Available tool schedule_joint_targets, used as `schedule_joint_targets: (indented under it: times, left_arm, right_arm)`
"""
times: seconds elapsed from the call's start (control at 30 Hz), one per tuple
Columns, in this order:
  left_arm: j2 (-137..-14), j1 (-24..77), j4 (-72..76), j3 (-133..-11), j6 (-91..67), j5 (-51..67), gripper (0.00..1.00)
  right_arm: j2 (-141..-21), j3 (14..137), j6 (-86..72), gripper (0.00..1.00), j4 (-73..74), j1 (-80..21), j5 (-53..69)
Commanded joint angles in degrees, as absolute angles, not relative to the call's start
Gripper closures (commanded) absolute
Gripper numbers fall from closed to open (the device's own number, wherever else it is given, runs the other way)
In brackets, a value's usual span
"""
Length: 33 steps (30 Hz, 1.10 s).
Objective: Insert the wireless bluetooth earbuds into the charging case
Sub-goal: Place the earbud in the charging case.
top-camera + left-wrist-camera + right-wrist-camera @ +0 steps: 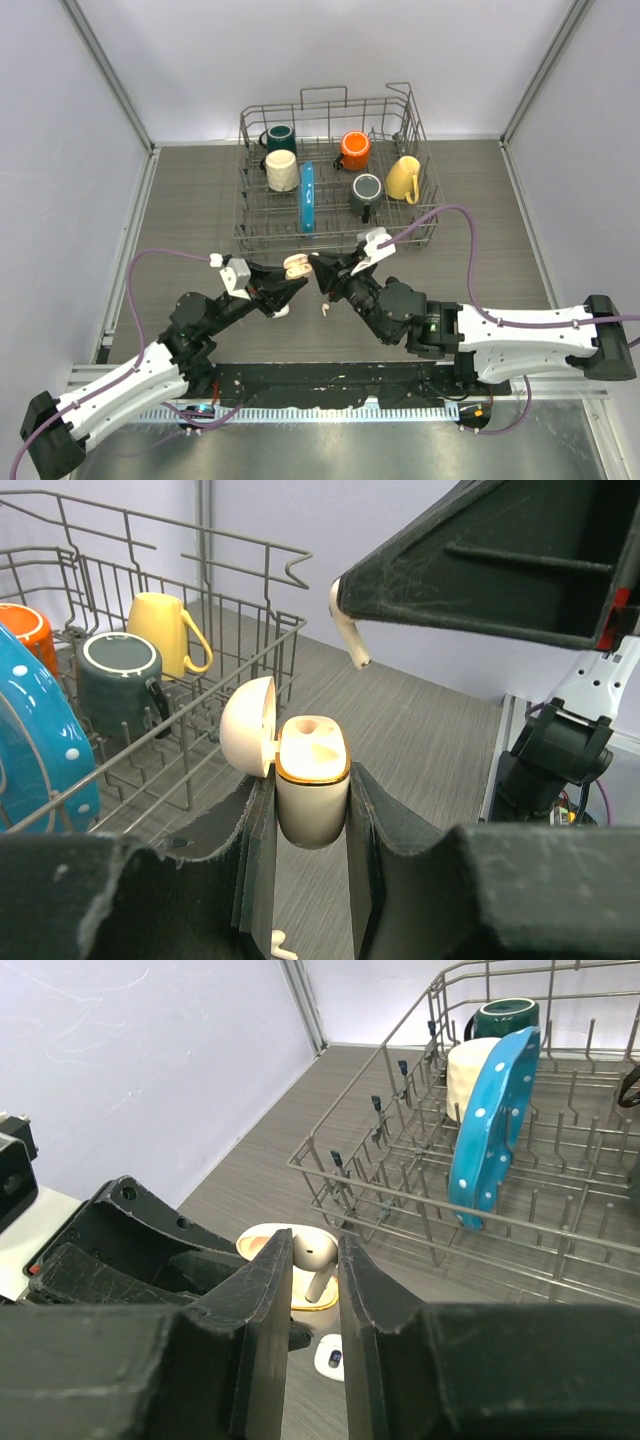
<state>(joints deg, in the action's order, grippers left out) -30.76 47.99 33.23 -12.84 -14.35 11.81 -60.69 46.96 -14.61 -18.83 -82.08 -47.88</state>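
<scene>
My left gripper [290, 277] is shut on the cream charging case [312, 790] and holds it upright above the table, its lid [248, 725] hinged open. My right gripper [322, 272] is shut on a white earbud [322, 1260], stem down, just above the case's open top [262, 1243]. The left wrist view shows that earbud [348, 630] sticking out of the right fingers, a little apart from the case. Another earbud [325, 309] lies on the table below the grippers; it also shows in the left wrist view. A larger white object lies under the left gripper.
A wire dish rack [340, 240] stands just behind the grippers. It holds a blue plate [307, 197], a cream mug [282, 170], a green mug [279, 137], an orange mug [354, 150], a grey mug [366, 190] and a yellow mug [403, 178]. Grey walls close in left and right.
</scene>
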Motion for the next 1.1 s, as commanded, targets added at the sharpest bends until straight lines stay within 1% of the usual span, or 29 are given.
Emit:
schedule_joint_targets:
  times: [0.0, 0.7, 1.07]
  left_arm:
    - [-30.76, 48.16, 36.91, -15.03, -13.97, 12.57, 1.00]
    - [-29.09, 48.08, 37.62, -15.47, -14.24, 13.45, 1.00]
    - [-29.27, 48.16, 38.14, -15.56, -15.03, 13.89, 1.00]
  right_arm:
    - [-62.22, 49.92, -14.24, 0.99, -21.27, -82.35, -46.85]
    - [-64.77, 49.22, -11.95, 0.99, -19.51, -82.44, -46.23]
    - [-65.56, 47.29, -10.81, 0.99, -24.17, -82.44, -46.85]
